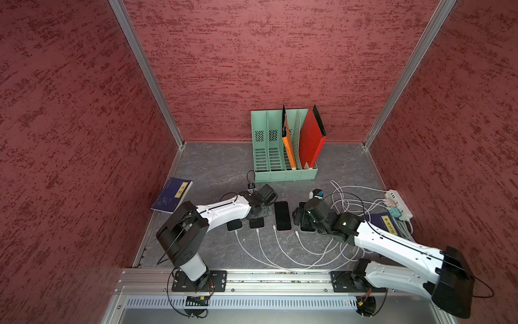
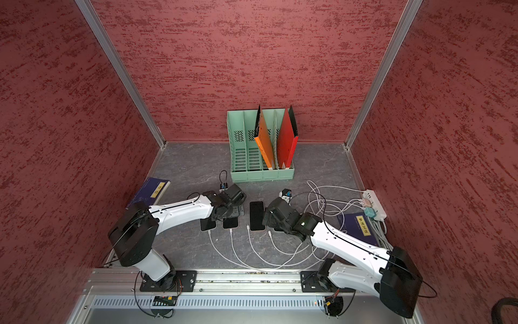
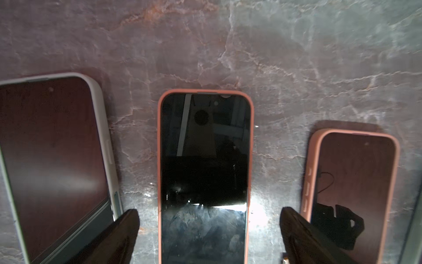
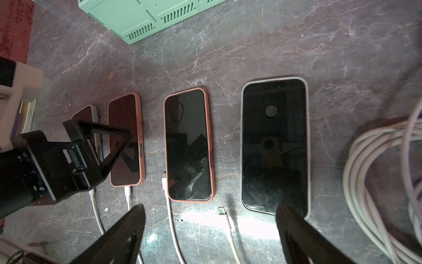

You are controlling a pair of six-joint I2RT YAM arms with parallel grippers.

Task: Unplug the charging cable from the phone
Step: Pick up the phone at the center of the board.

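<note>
**Left hand** (image 3: 209, 213): I find it spread wide and empty, with one finger on either side of a pink-cased phone (image 3: 204, 160) that lies flat on the desk (image 3: 296, 68). I cannot tell whether the fingers touch the desk. A white-cased phone (image 3: 52, 148) lies outboard of this hand. A second pink phone (image 3: 351, 182) lies inboard, toward the other arm.

**Right hand** (image 4: 210, 208): this one is also wide and empty, over the desk. A loose connector (image 4: 222, 210) lies between its fingers, clear of any port. In the wrist view one fingertip overlaps the corner of the pale end phone (image 4: 275, 146). Ahead of the hand, toward the other finger, a stray plug (image 4: 164, 181) lies beside the second pink phone and not in it, as far as I can judge.

**Task item:** the charging cable (image 4: 127, 190) is seated in the near end of the pink-cased phone, just ahead of the right hand's finger on the left arm's side. The white-cased phone's cable also appears seated, though the left hand hides part of that phone.

**Judgement:** the step in hand is to steady the pink-cased phone and take hold of its cable.
- I would close the left hand on the phone's sides.
- I would bring the right hand across onto the cable's stiff end, not the cord, and close it firmly.
- I would then draw straight back along the phone's long axis, flat to the desk.
- A sideways pull risks dragging the phone or levering the port.
</note>
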